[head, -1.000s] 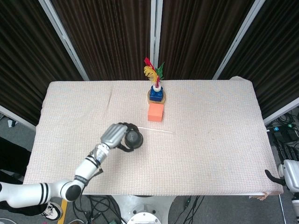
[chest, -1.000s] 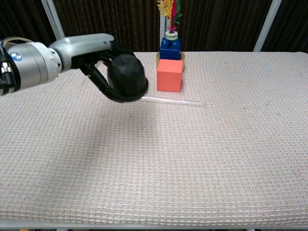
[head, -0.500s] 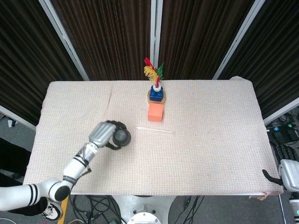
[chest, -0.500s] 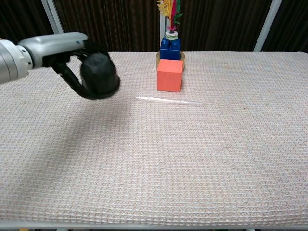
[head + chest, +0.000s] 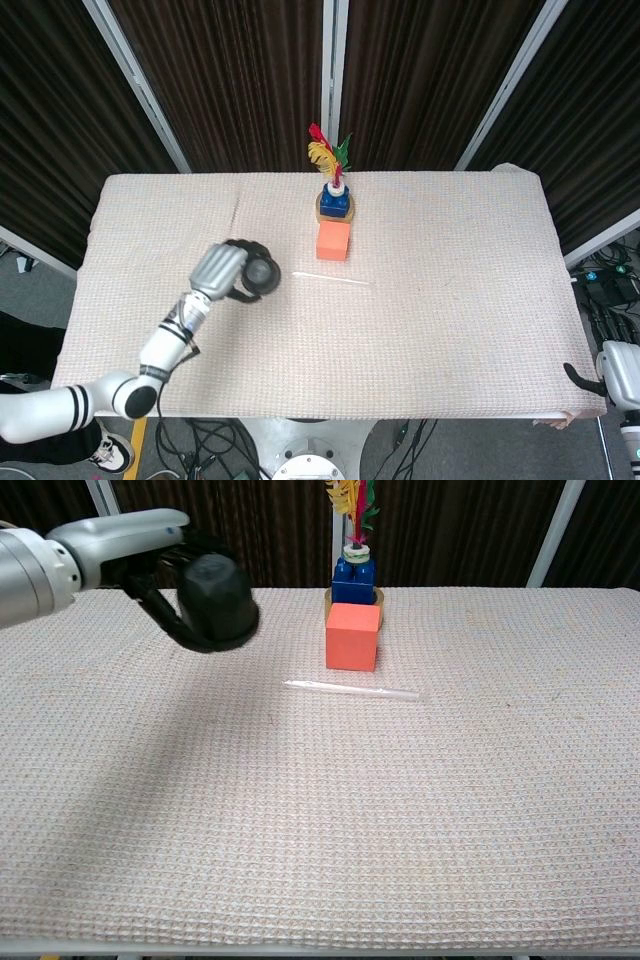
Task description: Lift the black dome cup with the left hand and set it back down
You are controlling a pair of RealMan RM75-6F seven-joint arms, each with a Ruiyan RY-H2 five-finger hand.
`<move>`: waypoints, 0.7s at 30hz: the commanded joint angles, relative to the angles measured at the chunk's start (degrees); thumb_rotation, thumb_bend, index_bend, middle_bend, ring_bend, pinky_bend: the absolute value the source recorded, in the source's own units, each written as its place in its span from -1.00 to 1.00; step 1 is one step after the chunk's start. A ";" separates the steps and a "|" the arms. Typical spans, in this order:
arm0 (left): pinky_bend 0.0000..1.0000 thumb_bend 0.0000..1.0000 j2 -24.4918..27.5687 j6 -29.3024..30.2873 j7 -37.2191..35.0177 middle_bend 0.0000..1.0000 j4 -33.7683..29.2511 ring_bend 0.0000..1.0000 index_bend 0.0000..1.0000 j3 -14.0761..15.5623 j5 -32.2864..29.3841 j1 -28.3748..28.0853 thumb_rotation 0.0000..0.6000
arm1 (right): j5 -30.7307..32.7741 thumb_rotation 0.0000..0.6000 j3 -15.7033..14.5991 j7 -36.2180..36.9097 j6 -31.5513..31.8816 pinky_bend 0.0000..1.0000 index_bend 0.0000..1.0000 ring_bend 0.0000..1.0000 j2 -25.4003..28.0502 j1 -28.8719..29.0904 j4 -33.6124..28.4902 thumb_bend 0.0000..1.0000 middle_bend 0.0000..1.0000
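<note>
Now the left hand [image 5: 165,575] has its fingers wrapped around the black dome cup [image 5: 215,602], clear of the table [image 5: 320,810].

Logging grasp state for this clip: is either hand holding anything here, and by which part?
The left hand holds the black dome cup clear of the table, fingers wrapped around its rounded body. The right hand, barely visible at the table edge, holds nothing visible.

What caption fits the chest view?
Left hand holds the black dome cup above the table, left of the orange block.
</note>
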 commanded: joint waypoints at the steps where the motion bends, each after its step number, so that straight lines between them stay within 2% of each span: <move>1: -0.43 -0.51 -1.93 -1.71 2.69 0.05 3.89 -0.41 -0.04 0.64 -7.34 -0.54 1.00 | -0.14 1.00 -0.16 0.02 -0.13 -1.00 -1.00 -1.00 -0.10 0.01 0.12 -0.67 -1.00; 6: -0.43 -0.51 1.26 -3.51 -0.39 0.05 -11.82 -0.41 -0.05 5.08 0.52 1.29 1.00 | -0.27 1.00 -0.19 0.08 -0.11 -1.00 -1.00 -1.00 -0.15 0.04 0.18 -0.67 -1.00; 8: -0.43 -0.51 1.60 -2.92 0.04 0.05 -13.25 -0.41 -0.06 5.92 3.39 1.36 1.00 | -0.29 1.00 -0.18 0.21 0.01 -1.00 -1.00 -1.00 -0.07 -0.02 0.17 -0.67 -1.00; 11: -0.43 -0.51 0.79 -1.33 -0.10 0.05 -10.10 -0.41 -0.09 4.48 1.91 1.37 1.00 | -0.22 1.00 -0.15 0.56 0.15 -1.00 -1.00 -1.00 0.04 -0.13 0.32 -0.67 -1.00; 18: -0.43 -0.51 -1.36 -0.17 0.52 0.05 8.09 -0.41 -0.08 -0.96 -8.30 0.16 1.00 | -0.05 1.00 -0.11 0.71 -0.27 -1.00 -1.00 -1.00 -0.16 0.03 0.67 -0.67 -1.00; 21: -0.43 -0.51 -1.92 -0.68 -1.17 0.05 10.87 -0.41 -0.08 -1.63 -9.02 0.28 1.00 | -0.04 1.00 -0.16 0.42 -0.43 -1.00 -1.00 -1.00 -0.24 0.11 0.55 -0.67 -1.00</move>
